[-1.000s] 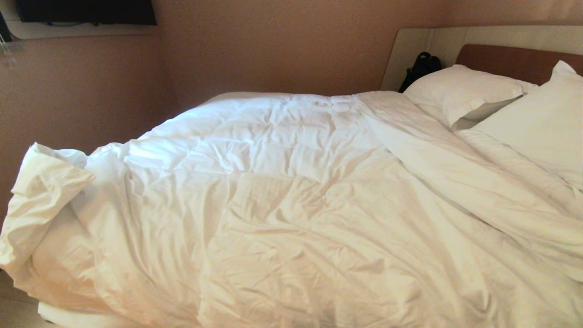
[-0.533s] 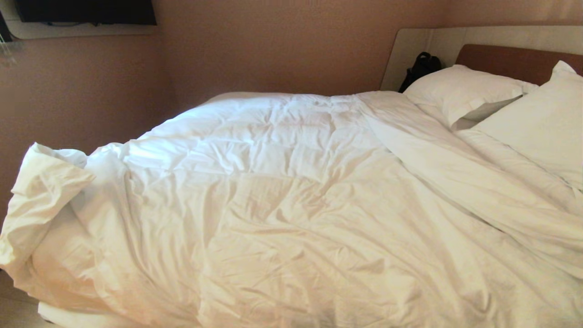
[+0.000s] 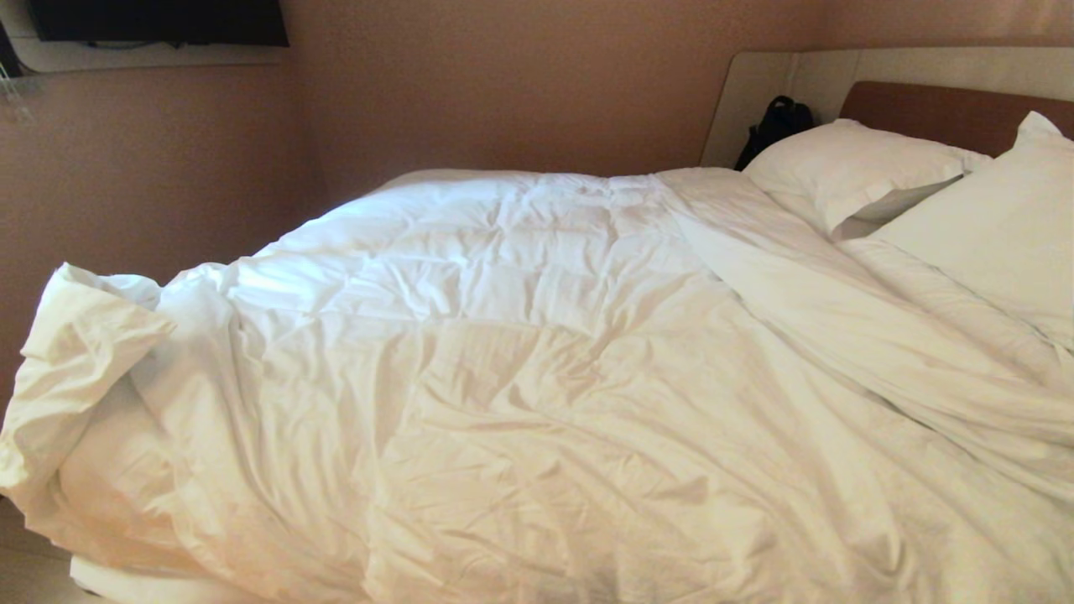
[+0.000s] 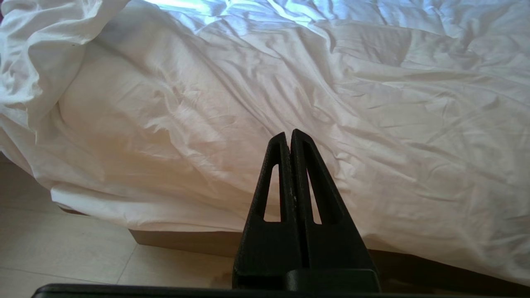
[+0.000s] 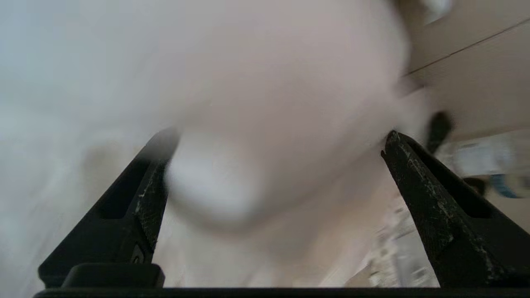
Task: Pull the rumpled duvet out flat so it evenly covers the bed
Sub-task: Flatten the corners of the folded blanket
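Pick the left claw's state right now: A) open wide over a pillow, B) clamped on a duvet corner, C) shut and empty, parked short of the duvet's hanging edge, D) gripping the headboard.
C. In the left wrist view the left claw has its two fingers pressed together with nothing between them, and the duvet drapes beyond its tips.

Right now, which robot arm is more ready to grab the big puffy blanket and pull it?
Probably the right. The right pincer is wide open with white bedding close in front, likely the duvet. The left pincer is shut and apart from the duvet beside the bed.
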Tool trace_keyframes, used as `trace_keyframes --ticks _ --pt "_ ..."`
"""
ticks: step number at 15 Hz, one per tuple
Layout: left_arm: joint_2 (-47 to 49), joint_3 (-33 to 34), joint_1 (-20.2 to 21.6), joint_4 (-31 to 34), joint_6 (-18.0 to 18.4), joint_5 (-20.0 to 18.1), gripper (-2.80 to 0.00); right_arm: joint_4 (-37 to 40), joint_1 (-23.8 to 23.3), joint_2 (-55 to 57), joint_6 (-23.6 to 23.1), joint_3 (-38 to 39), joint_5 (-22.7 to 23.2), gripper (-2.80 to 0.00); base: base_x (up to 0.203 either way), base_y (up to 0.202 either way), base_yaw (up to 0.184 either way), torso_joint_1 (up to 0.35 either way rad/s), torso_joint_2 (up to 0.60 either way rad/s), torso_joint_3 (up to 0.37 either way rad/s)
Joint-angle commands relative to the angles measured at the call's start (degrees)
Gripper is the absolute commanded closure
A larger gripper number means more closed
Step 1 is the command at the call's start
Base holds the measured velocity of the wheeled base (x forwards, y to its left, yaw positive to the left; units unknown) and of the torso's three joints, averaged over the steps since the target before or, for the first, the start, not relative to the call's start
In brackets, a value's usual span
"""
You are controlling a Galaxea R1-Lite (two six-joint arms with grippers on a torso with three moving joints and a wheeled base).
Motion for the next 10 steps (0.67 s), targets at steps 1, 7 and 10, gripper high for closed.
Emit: trace_keyframes --ticks 1,7,10 --pt "0.0 0.0 0.01 0.0 -0.03 0.01 0.0 -0.44 -0.02 0.58 0.11 -1.35 -1.67 -2.8 0.0 0.0 0.0 0.0 0.0 0.0" --pt "0.0 0.0 0.01 0.0 -0.03 0.01 0.0 0.17 -0.19 2.77 0.64 -6.19 -6.06 -2.8 0.0 0.0 0.0 0.0 0.0 0.0" --pt "0.0 0.0 0.01 0.0 -0.03 0.01 0.0 0.87 -2.48 3.98 0.64 -10.1 -6.93 -2.8 0.0 0.0 0.0 0.0 0.0 0.0"
